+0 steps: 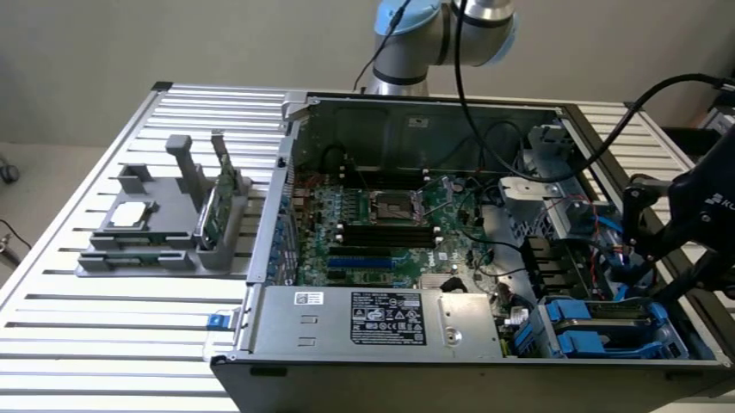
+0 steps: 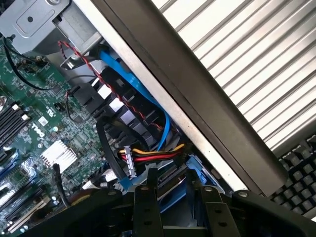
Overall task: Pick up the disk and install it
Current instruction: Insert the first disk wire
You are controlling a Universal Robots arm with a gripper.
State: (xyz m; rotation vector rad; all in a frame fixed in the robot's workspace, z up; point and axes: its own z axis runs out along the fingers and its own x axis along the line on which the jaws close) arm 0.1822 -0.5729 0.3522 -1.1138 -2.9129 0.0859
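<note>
The disk (image 1: 608, 311), silver-grey with a blue carrier frame, sits low in the drive bay at the near corner of the open computer case (image 1: 402, 112), on the exterior view's right. My black gripper (image 1: 641, 288) reaches down onto it from above. In the wrist view my gripper (image 2: 175, 212) has its two dark fingers (image 2: 145, 197) on either side of the blue-framed disk (image 2: 170, 195), open and not gripping it. Just beyond it hang a blue data cable and a red-yellow-black power plug (image 2: 131, 160).
A grey power supply (image 1: 379, 318) fills the case's near side, with the motherboard (image 1: 379, 215) behind it. A grey parts holder (image 1: 161, 228) on the slatted table (image 1: 103, 318) carries a small silver chip and a green card (image 1: 213, 206). A keyboard (image 2: 301, 163) lies outside the case wall.
</note>
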